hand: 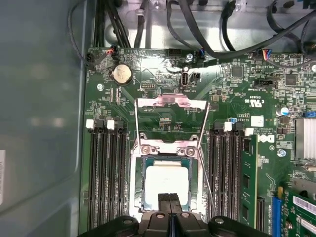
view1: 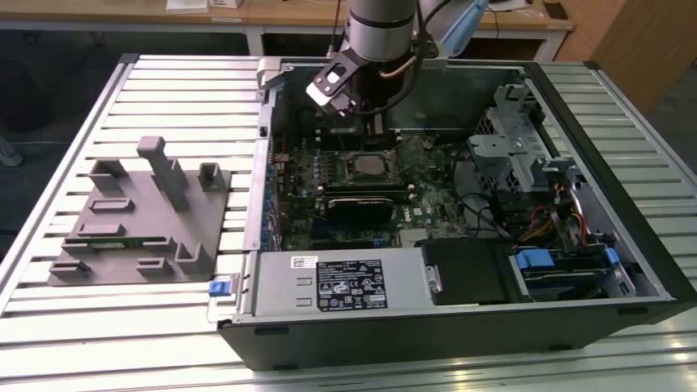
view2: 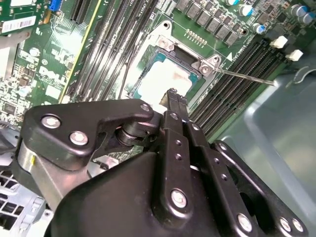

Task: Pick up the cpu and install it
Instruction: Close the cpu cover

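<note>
Most of the job looks done: the cpu [hand: 166, 180] lies flat in its socket [hand: 138, 177], directly under the gripper [hand: 170, 197], whose fingers are pressed together on nothing. Beyond the fingertips the clamp plate [hand: 170, 102] stands raised (not yet closed).

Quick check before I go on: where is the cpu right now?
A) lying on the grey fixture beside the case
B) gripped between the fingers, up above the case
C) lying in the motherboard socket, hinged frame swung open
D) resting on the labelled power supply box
C: in the first wrist view the cpu lies flat in the socket with the hinged frame swung open, and the gripper is over it, fingers together.
</note>
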You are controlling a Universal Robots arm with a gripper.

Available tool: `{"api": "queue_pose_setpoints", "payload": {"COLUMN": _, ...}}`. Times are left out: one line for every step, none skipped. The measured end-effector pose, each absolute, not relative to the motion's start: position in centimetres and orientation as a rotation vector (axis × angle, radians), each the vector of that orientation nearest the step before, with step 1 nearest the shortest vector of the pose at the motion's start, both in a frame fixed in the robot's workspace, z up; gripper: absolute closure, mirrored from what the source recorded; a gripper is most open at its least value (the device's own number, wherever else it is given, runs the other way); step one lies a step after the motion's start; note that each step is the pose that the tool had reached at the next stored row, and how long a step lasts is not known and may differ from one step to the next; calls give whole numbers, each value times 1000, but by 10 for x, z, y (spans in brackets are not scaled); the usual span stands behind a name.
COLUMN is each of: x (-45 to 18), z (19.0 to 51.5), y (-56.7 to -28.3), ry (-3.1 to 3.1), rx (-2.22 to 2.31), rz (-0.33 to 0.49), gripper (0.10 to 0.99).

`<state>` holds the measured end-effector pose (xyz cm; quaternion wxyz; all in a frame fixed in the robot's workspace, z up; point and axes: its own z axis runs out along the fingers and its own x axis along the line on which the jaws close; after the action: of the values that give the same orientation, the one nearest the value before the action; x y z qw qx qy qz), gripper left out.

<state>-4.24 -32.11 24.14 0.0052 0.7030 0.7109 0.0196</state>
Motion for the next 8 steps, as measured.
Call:
{"api": "queue_pose_setpoints", "payload": {"x": -42, "z": 243, "y": -321, "ry": 2226, "rx": 2202, "rz": 61, "gripper": 980}}
{"api": "queue_pose_setpoints", "payload": {"x": -42, "z": 244, "y": -321, "ry": 2226, "rx": 2202, "rz": 60, "gripper": 980}}
{"api": "queue_pose_setpoints", "payload": {"x": -42, "z": 245, "y": -321, "ry": 2227, "rx": 2202, "rz": 60, "gripper": 980}}
{"api": "queue_pose_setpoints", "payload": {"x": -42, "z": 247, "y": -321, "ry": 2227, "rx": 2202, "rz": 60, "gripper": 980}}
{"api": "queue_pose_setpoints", "payload": {"x": -42, "z": 249, "y": -321, "ry": 2227, "rx": 2202, "rz": 59, "gripper": 980}}
{"api": "queue_pose_setpoints", "payload": {"x": -42, "z": 251, "y": -321, "ry": 2227, "rx": 2202, "rz": 59, "gripper": 980}}
{"api": "queue_pose_setpoints", "payload": {"x": -42, "z": 253, "y": -321, "ry": 2227, "rx": 2203, "rz": 59, "gripper": 980}}
{"api": "queue_pose_setpoints", "payload": {"x": -42, "z": 254, "y": -321, "ry": 2227, "rx": 2203, "rz": 59, "gripper": 980}}
